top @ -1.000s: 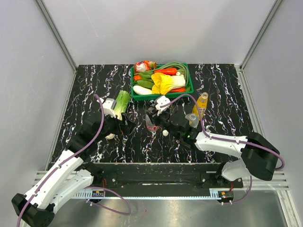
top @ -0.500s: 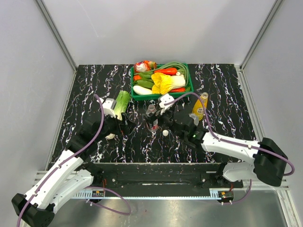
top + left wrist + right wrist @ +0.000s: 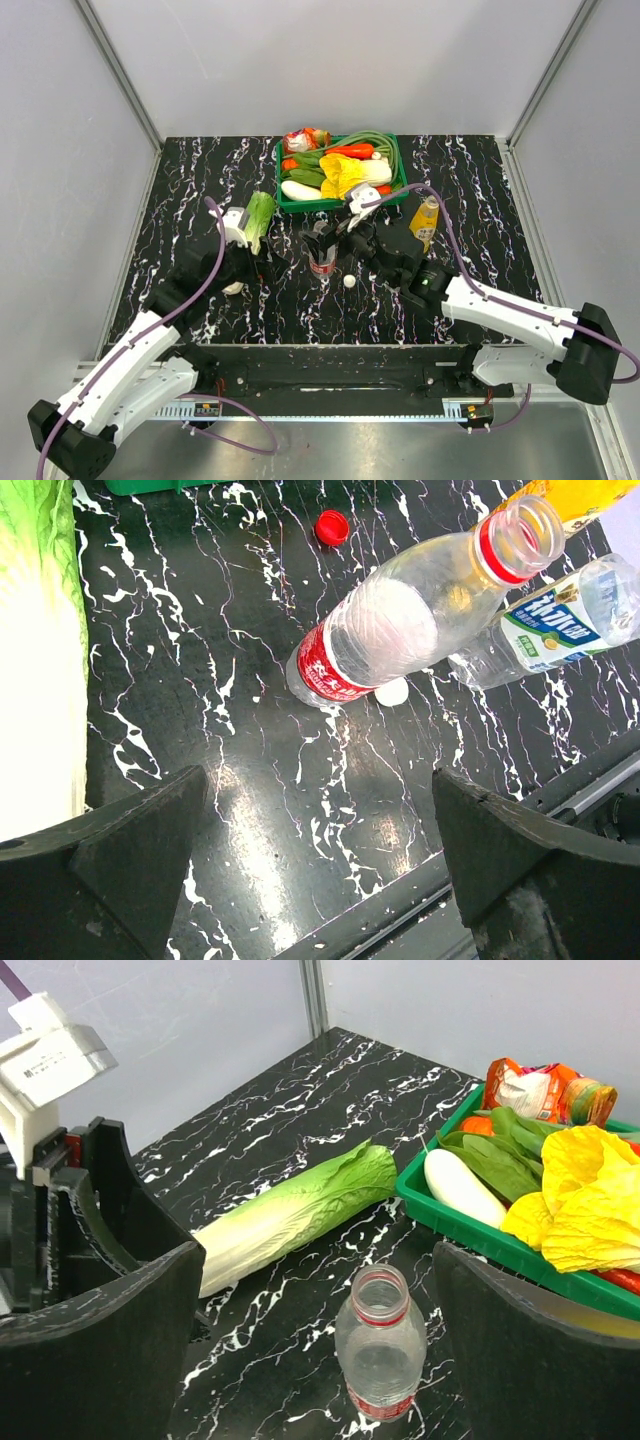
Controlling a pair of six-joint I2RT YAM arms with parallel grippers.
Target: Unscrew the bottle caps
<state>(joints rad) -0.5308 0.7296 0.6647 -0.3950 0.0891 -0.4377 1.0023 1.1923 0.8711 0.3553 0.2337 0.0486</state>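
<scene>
A clear bottle with a red label [image 3: 322, 262] stands uncapped mid-table, its open mouth ringed red [image 3: 380, 1345]. A red cap [image 3: 331, 527] lies loose on the table towards the tray. A white cap [image 3: 349, 281] lies by the bottle's base [image 3: 392, 691]. A second clear bottle with a green-white label [image 3: 560, 620] and an orange-yellow bottle [image 3: 425, 220] stand to the right. My right gripper [image 3: 333, 236] hovers open just above the red-label bottle [image 3: 320, 1355]. My left gripper [image 3: 258, 266] is open and empty to its left [image 3: 320, 870].
A long cabbage [image 3: 258, 215] lies beside my left gripper [image 3: 35, 650]. A green tray [image 3: 290, 205] full of vegetables sits at the back [image 3: 470, 1225]. The table's near edge and rail [image 3: 560, 790] run close below the left gripper.
My right gripper has opened and its arm has swung farther out, so the wrist now sits to the right of the red-label bottle. The left arm has barely moved.
</scene>
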